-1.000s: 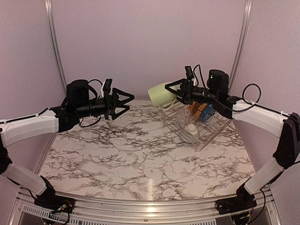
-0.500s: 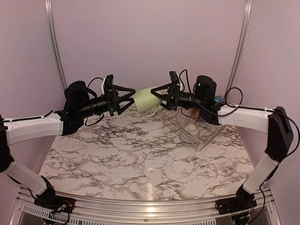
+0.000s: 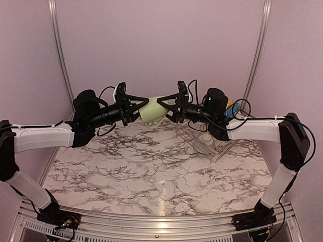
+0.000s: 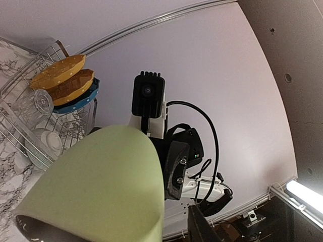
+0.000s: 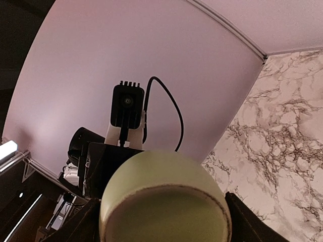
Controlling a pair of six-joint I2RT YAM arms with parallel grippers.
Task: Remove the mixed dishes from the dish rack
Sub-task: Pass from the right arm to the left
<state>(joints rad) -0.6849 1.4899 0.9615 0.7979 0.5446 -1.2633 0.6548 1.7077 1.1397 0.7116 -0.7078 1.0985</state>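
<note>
**While the mug hangs between both arms, the handover is the step in hand**

Though most of the dishes are not yet unloaded, one is out. The tapered pale green mug (image 3: 151, 110) lies sideways in the air above the far part of the white marble-patterned table (image 3: 126, 171). It is left of the silver wire dish rack (image 3: 222, 147) and clear of it.

The right gripper (image 3: 161, 108) holds the mug by its base end, with its fingers (image 5: 241, 222) set wide on either side of the round bottom. The left gripper (image 3: 142, 109) straddles the wall at the open end, one finger inside and one outside. Its fingers are drawn in about the mug's wall, but I cannot tell whether they press on it.

Two yellow-orange dotted plates (image 4: 59, 70), a blue dotted plate (image 4: 75, 104), a clear glass (image 4: 33, 106) and a small pale bowl (image 4: 44, 143) stand in the rack.

I read this as a pass from right to left. The left grip must be firm before the right lets go. If the right releases too soon, the mug would likely drop onto the table.
</note>
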